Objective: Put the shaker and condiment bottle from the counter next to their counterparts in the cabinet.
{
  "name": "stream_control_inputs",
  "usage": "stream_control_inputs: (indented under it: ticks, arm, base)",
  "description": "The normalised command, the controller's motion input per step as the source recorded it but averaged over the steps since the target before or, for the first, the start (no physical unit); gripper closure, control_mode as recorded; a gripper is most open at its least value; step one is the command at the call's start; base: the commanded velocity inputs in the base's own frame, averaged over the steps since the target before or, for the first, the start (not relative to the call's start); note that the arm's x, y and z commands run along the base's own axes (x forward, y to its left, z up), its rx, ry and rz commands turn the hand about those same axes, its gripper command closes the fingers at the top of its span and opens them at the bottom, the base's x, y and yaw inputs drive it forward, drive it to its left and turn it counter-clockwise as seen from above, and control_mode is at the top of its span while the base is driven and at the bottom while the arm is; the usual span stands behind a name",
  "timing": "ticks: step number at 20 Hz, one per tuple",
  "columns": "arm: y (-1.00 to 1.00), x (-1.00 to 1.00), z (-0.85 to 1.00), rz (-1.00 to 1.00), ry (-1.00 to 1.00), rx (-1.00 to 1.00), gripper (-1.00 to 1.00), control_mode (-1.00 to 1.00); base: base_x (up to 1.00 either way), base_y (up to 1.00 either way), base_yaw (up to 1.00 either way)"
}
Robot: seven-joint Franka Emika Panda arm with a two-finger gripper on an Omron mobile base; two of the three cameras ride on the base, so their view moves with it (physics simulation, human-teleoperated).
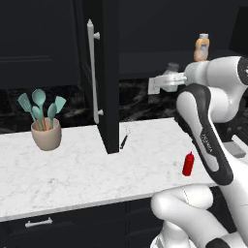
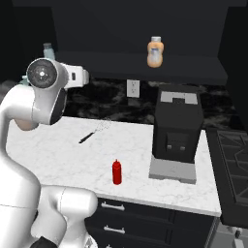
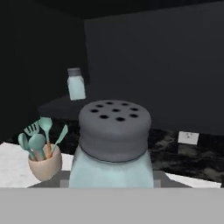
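Shaker (image 3: pixel 114 144) close above fingers.

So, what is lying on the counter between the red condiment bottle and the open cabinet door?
In the left base view, a small whisk lies on the counter between the condiment bottle and the cabinet door; otherwise bare marble.

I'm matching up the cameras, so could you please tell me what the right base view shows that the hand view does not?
Right base alone: the red condiment bottle upright on the counter, a black appliance, a whisk, and an orange bottle on the cabinet shelf.
Hand view alone: the held shaker close up, a second shaker on the shelf, and a utensil cup.
Both: the wall outlet.
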Motion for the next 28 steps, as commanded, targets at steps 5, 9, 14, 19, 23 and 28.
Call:
stream_control_inputs:
  ticks: [5,9,14,19,23,28]
  arm:
    - [0.12,0.00,0.38,0.09,-0.32,-0.01,1.00,-1.00]
    - [0.63,0.40,-0.14,0.04,0.12,-0.04,1.00,-1.00]
    - [0.08,0.47,0.25,0.07,0.03,0.00,1.00,-1.00]
    - [0.06,0.00,0.19,0.09,-0.14,0.00,1.00,-1.00]
    - [0.47,0.63,-0.07,0.05,0.19,-0.01,1.00,-1.00]
    - [0.11,0.64,0.15,0.01,0.09,0.00,1.00,-1.00]
  base:
    - [0.00,0.00,0.00]
    - [0.00,0.00,0.00]
    - [0.00,0.00,0.00]
    - [0.00,0.00,0.00]
    - [0.00,0.00,0.00]
    - [0.00,0.00,0.00]
